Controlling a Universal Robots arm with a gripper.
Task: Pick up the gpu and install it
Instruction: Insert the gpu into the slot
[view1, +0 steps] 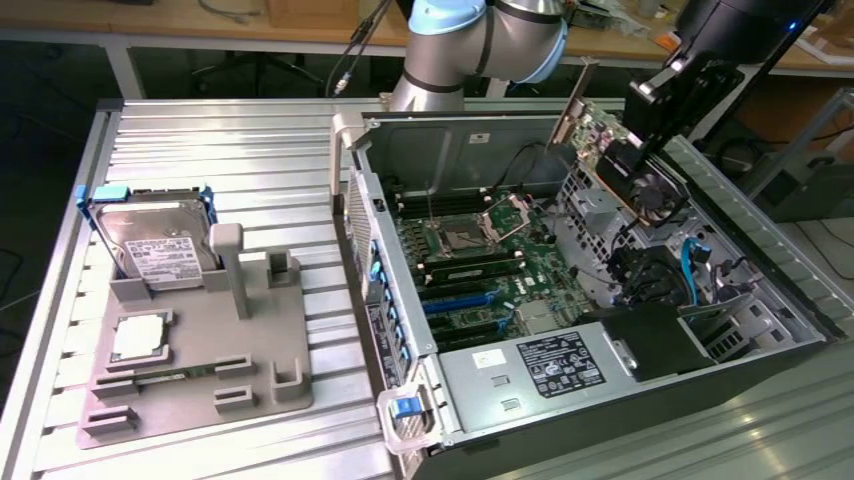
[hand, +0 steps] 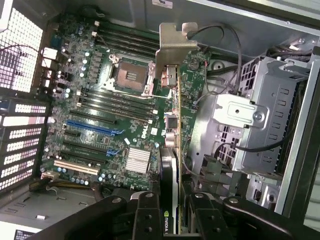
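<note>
Your jaws are pinching the gpu (hand: 172, 150) edge-on, hanging over the case's (view1: 387, 250) far side above the motherboard (hand: 100, 100), its connector not yet lined up with a slot.

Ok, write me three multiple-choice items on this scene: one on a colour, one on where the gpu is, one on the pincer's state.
1. What colour are the side rails on the hard drive?
A) red B) blue C) yellow
2. Where is the gpu?
A) lying beside the hard drive B) seated in a slot C) in the air over the open computer case
3. The pincer is:
A) shut on the gpu B) open and empty C) shut on the hard drive

Answers: 1 B, blue clips flank the drive; 2 C, the card hangs above the case's interior; 3 A, it clamps the card's edge.
</note>
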